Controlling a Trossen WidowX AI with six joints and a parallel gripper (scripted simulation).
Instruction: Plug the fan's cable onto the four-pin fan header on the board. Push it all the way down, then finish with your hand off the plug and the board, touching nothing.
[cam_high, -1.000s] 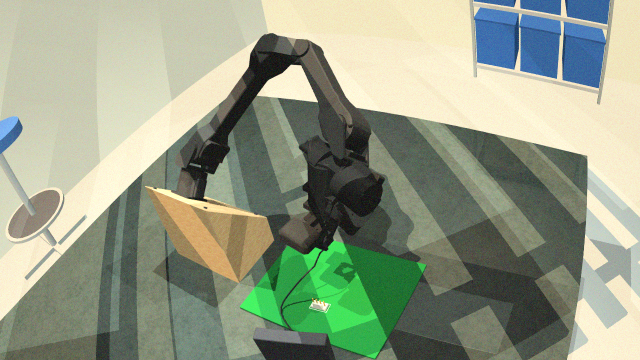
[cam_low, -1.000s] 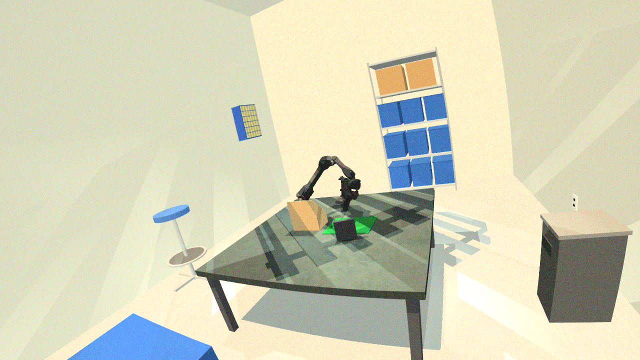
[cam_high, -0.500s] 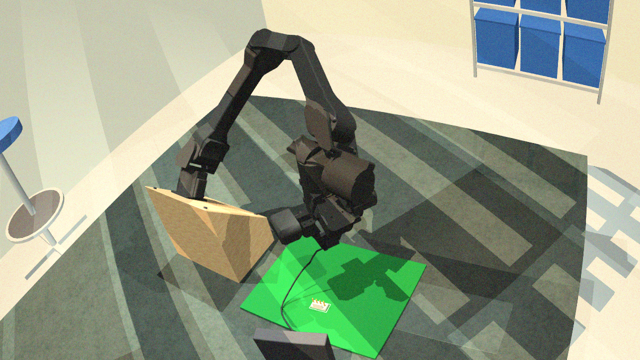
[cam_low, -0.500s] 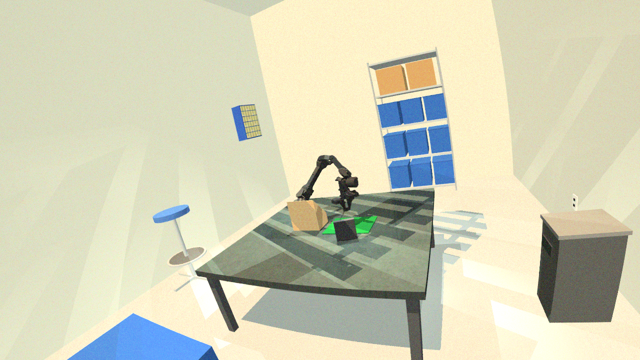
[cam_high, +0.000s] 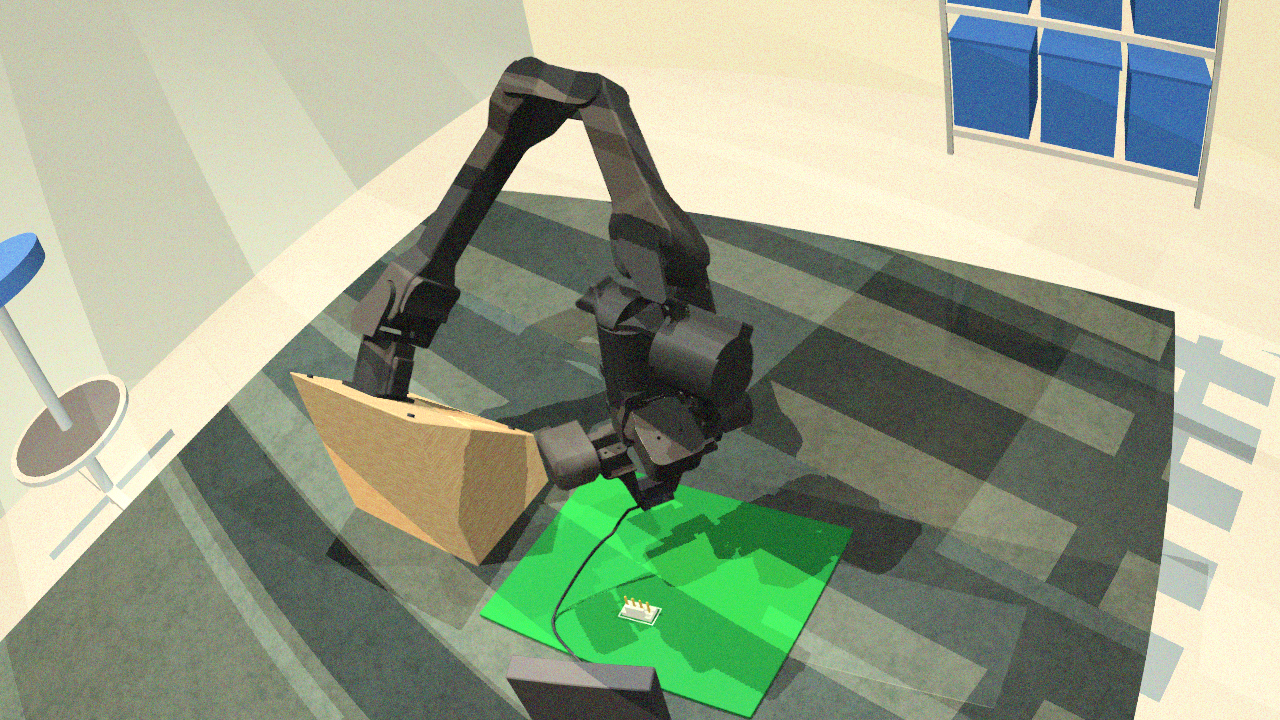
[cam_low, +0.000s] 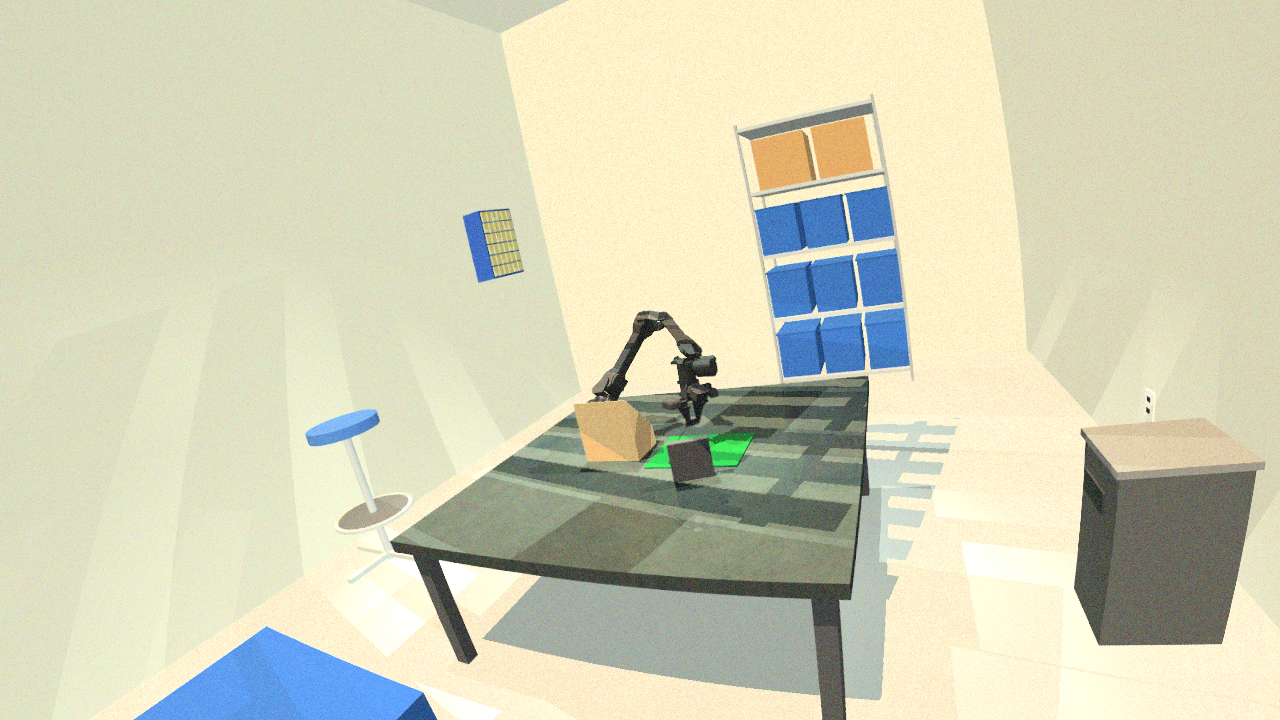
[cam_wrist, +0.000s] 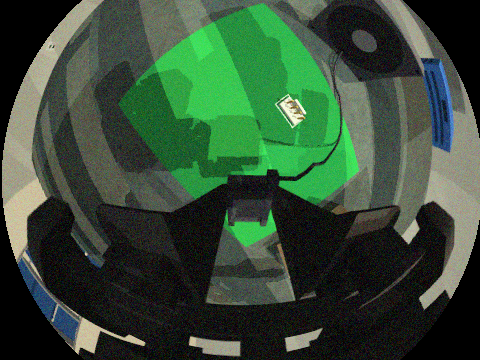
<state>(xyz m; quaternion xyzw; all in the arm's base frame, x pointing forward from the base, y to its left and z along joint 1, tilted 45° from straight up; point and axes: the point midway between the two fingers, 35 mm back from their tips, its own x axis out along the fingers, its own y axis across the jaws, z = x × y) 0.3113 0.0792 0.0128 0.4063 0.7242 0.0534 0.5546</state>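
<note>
My gripper (cam_high: 656, 501) (cam_low: 691, 420) (cam_wrist: 248, 190) is shut on the dark fan plug (cam_wrist: 250, 207), above the back part of the green board (cam_high: 742, 617) (cam_low: 735, 447) (cam_wrist: 200, 90). The white four-pin header (cam_high: 637, 606) (cam_wrist: 291, 111) stands on the board with its pins bare, in front of and below the gripper in the top view. The black cable (cam_high: 554, 617) (cam_wrist: 341, 120) loops from the plug to the dark fan (cam_high: 581, 673) (cam_low: 691, 461) (cam_wrist: 364, 41). The plug's underside is hidden.
A wooden block (cam_high: 402, 465) (cam_low: 613, 434) stands left of the board, beside the gripper's left side in the top view, with the arm's base on it. The fan stands at the board's front edge. The dark table (cam_high: 939, 385) (cam_low: 608, 537) extends around them.
</note>
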